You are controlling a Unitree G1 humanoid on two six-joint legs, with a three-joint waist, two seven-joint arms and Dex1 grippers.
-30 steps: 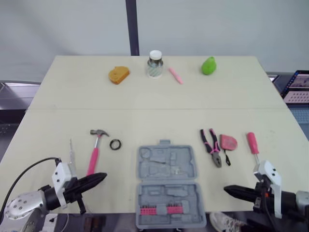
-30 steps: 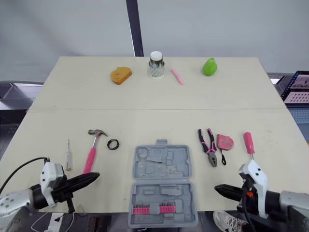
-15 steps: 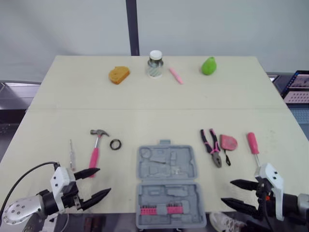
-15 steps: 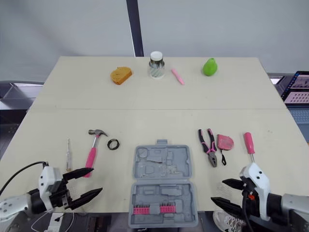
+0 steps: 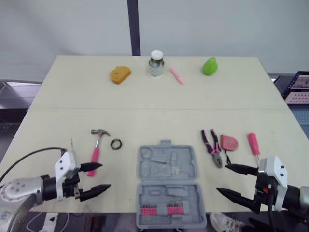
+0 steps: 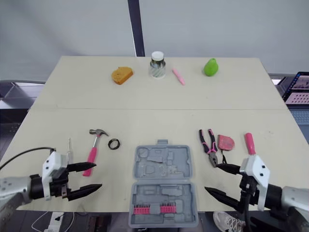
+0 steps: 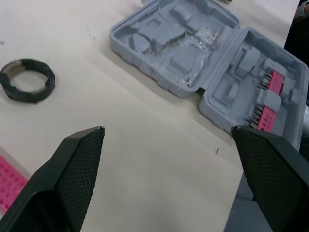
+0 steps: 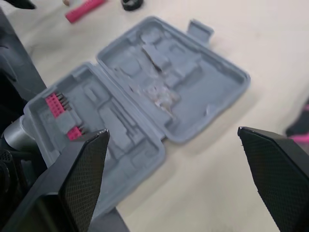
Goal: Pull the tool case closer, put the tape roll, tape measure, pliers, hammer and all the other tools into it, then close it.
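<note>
left fingers (image 5: 94, 190): spread wide, empty, above the table's near edge toward its left corner, tips pointing at the tool case; one tip is near the end of the hammer's handle.
right fingers (image 5: 232, 195): spread wide, empty, at the near edge toward the right corner, tips pointing at the case; one tip is near the pliers' head.
table (image 5: 154, 101): pale, with a seam running across its middle.
tool case (image 5: 166, 183): grey, lying open and flat at the middle of the near edge; the nearer half holds a row of pink bits and reaches that edge.
hammer (image 5: 96, 147): pink handle, left of the case, head toward the far edge.
pliers (image 5: 211, 147): pink and black, right of the case.
screwdriver (image 5: 252, 145): pink handle, closest to the right edge.
tape measure (image 5: 229, 143): reddish, between pliers and screwdriver.
tape roll (image 5: 115, 144): black ring, just beside the hammer.
far edge: orange sponge (image 5: 119, 74), jar (image 5: 155, 64), pink marker (image 5: 176, 75), green fruit (image 5: 209, 65).
</note>
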